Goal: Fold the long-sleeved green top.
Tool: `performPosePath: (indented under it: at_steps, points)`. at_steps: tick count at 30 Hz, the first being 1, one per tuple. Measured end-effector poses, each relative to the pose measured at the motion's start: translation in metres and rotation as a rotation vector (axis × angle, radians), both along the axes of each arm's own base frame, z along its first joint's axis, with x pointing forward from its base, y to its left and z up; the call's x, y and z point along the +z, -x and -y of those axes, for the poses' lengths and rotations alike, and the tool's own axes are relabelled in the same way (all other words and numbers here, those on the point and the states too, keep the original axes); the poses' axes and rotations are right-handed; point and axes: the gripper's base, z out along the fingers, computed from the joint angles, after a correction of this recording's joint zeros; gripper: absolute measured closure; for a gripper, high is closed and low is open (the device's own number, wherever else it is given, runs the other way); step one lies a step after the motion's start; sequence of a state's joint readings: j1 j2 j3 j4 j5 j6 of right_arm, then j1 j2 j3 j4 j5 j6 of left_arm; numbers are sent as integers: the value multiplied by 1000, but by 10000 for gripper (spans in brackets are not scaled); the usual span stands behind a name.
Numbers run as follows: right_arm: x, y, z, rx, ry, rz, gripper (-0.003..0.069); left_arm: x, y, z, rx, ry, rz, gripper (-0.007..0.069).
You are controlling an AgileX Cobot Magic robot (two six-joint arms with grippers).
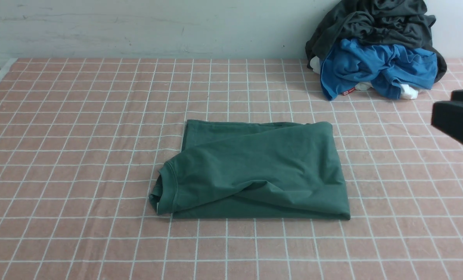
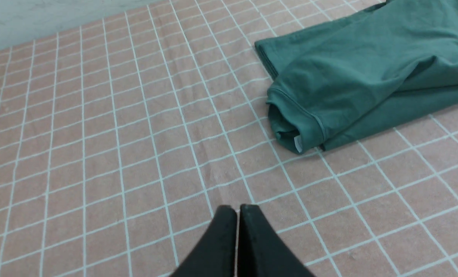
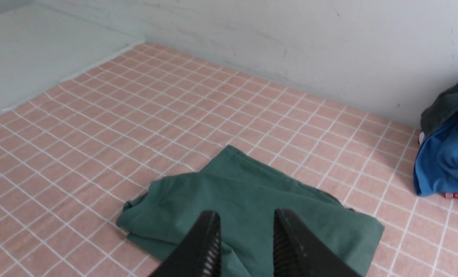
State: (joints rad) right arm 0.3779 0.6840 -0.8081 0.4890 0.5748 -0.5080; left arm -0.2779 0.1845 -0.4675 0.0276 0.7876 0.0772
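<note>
The green long-sleeved top (image 1: 254,171) lies folded into a rough rectangle in the middle of the pink checked cloth, its ribbed neck at the left end; its sleeves and logo are hidden. It also shows in the left wrist view (image 2: 359,73) and the right wrist view (image 3: 248,192). My left gripper (image 2: 236,209) is shut and empty, above bare cloth, apart from the top's neck end. My right gripper (image 3: 248,217) is open and empty, raised to the right of the top. Only a black part of the right arm (image 1: 458,116) shows at the front view's right edge.
A pile of a dark grey-black garment (image 1: 375,23) and a bright blue garment (image 1: 375,66) sits at the far right against the wall, also seen in the right wrist view (image 3: 444,157). The checked cloth (image 1: 79,155) ends at a pale edge at far left.
</note>
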Motion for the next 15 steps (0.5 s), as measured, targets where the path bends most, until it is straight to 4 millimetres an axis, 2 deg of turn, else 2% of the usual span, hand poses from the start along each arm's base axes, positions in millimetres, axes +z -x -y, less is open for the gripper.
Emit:
performPosePath:
  at_steps: [5, 15]
  points:
    - [5, 20, 9, -13, -67, 123, 466, 0, 11, -3, -1, 20, 63, 631]
    - [1, 22, 10, -18, -67, 132, 466, 0, 12, -3, -1, 22, 68, 631]
